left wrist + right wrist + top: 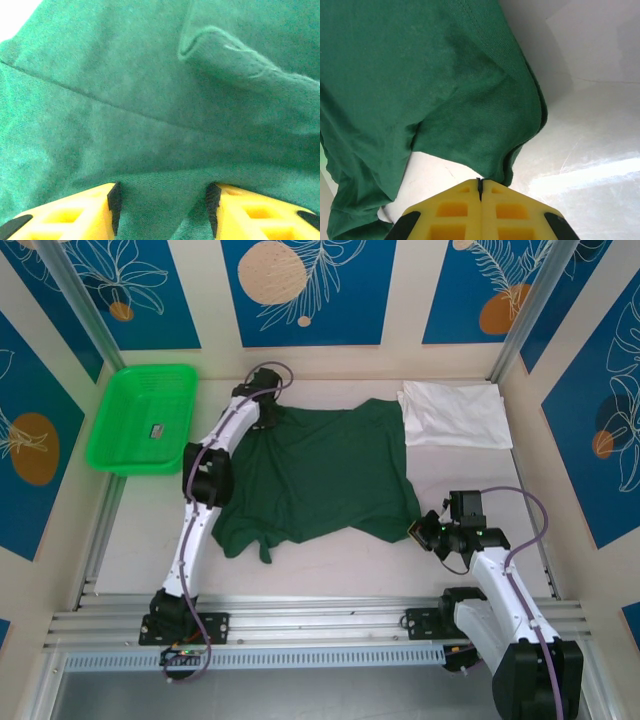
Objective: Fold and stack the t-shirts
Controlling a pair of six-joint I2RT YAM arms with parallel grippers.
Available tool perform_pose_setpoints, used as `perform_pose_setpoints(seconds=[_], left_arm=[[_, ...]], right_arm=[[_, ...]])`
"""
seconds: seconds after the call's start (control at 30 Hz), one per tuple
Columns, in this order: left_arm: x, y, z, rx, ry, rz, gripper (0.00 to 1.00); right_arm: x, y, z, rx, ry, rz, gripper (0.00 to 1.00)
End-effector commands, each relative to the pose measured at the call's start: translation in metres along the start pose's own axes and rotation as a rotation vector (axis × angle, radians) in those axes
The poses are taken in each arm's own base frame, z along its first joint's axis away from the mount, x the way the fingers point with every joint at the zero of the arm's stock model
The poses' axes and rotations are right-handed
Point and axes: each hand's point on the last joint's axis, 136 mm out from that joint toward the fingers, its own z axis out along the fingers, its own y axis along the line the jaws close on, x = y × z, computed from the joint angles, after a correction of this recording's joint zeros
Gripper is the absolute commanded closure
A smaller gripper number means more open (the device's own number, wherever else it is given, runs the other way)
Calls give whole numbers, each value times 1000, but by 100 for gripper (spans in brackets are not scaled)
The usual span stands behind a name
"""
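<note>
Top external: the dark green t-shirt (pixel 320 475) lies spread over the middle of the desk (pixel 140 540), its longer stretch running from 8 o'clock to 2 o'clock; which end is the collar cannot be told. The white t-shirt (pixel 455 415) lies folded at 1 o'clock, long axis from 9 to 3. The green mesh basket (pixel 140 418) sits at 10 o'clock. The left end effector (pixel 268 420) is on the green shirt's 11 o'clock edge, and the right end effector (pixel 418 532) is at its 4 o'clock corner.

Left wrist: the yellow fingers (pixel 75 215) stand apart with green cloth filling the gap. They are not pinching it.

Right wrist: the fingers (pixel 455 205) are pressed together, with nothing seen between them, just beside the shirt's edge.
</note>
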Motion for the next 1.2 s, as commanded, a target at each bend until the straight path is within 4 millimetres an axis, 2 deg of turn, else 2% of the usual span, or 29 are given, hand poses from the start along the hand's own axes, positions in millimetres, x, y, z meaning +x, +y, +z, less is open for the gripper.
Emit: perform_pose_setpoints(seconds=[0.0, 0.23, 0.27, 0.33, 0.4, 0.47, 0.57, 0.67, 0.77, 0.83, 0.87, 0.93, 1.03, 1.1, 1.17], left_arm=[[3, 37, 28, -16, 76, -14, 53], [-41, 41, 3, 41, -47, -49, 51], [-47, 38, -5, 72, -56, -53, 49], [-54, 32, -24, 118, -66, -60, 37], [-58, 16, -51, 196, -70, -56, 24], [-58, -1, -84, 268, -73, -42, 18], [-52, -22, -143, 355, -81, -16, 13], [-35, -34, -203, 421, -109, -16, 13], [-2, -31, -255, 486, -167, -56, 15], [33, -23, -277, 512, -189, -92, 19], [55, -18, -282, 519, -193, -94, 22], [99, 1, -279, 484, -168, -113, 30], [174, 43, -255, 407, -63, -137, 42], [220, 78, -242, 340, -17, -171, 42], [251, 107, -237, 303, -7, -215, 36]], right_arm=[[0, 5, 4, -18, 22, 11, 100], [-6, 19, 15, 9, 48, -1, 100], [-6, 21, 17, 14, 51, -5, 100], [-9, 23, 20, 32, 50, -19, 100], [-11, 27, 25, 43, 48, -40, 100], [-12, 32, 29, 37, 53, -56, 100], [-12, 31, 31, 55, 59, -61, 100], [-14, 29, 30, 56, 38, -67, 100], [-16, 26, 27, 63, 13, -74, 100], [-17, 25, 24, 63, -3, -74, 100], [-17, 25, 23, 58, -14, -78, 100], [-20, 22, 21, 66, -40, -84, 100], [-24, 17, 19, 72, -75, -94, 100], [-25, 14, 19, 66, -90, -92, 100], [-25, 15, 19, 54, -96, -94, 100]])
